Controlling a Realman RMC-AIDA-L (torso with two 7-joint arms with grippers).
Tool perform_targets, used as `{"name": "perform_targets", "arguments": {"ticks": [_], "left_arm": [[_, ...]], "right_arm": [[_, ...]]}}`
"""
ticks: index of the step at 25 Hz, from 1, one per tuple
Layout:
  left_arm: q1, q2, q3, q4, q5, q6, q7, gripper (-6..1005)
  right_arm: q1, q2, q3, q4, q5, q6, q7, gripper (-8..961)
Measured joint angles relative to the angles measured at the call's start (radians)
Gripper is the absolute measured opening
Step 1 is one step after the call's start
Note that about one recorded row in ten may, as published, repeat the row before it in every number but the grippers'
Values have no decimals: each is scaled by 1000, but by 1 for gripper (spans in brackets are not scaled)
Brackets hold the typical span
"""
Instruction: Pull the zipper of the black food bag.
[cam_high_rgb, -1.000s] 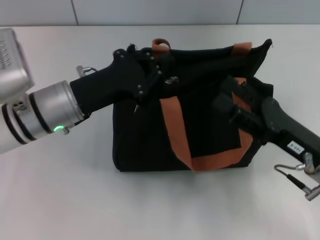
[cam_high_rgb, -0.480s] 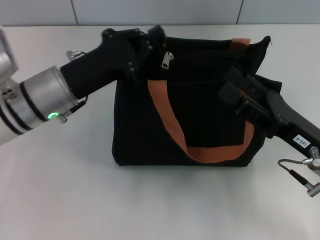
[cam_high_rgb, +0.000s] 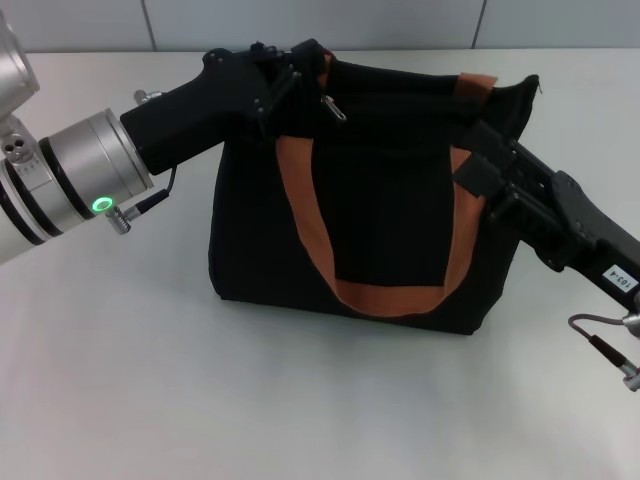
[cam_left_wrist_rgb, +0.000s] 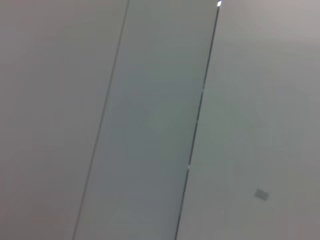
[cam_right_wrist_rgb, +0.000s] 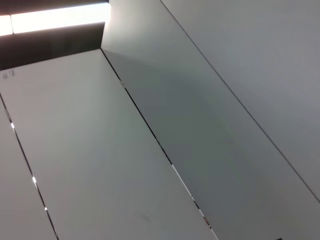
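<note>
Two grippers are set at opposite ends of the black food bag (cam_high_rgb: 370, 210); the left gripper (cam_high_rgb: 300, 62) is seen at the bag's top left corner, just beside the zipper (cam_high_rgb: 332, 106), and whether its jaws are closed on fabric or merely pressed against the rim cannot be told, since the fingertips are lost against the black cloth; the right gripper (cam_high_rgb: 487, 150) is laid against the bag's right upper edge near the end of the orange strap (cam_high_rgb: 300, 215), and its jaw state likewise cannot be told. The silver pull tab is seen hanging free on the zip line near the top left, apparently not held by either gripper. The bag is stood upright on the white table (cam_high_rgb: 120, 380), its front strap drooping in a loop; wall panels are shown by both wrist views, and a bright lamp by the right one. Some risk is judged to remain: the soft bag could be dragged or tipped if the tab is pulled without the far end being braced; the small tab could also be missed or slipped off.
</note>
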Motion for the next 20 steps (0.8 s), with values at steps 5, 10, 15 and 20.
{"name": "perform_targets", "arguments": {"ticks": [5,10,15,20], "left_arm": [[10,0,22,-1,-6,76,12,24],[10,0,34,-28,-15,124,66,24],[1,0,51,-51,-46,136,108,24],[-12,0,77,-52,-72,143,111,24]], "right_arm": [[0,-1,1,-2,0,-19,1,726],[1,-1,4,-1,1,-27,2,722],[7,1,20,5,14,-32,45,718],[17,2,43,7,15,-13,207,543]]}}
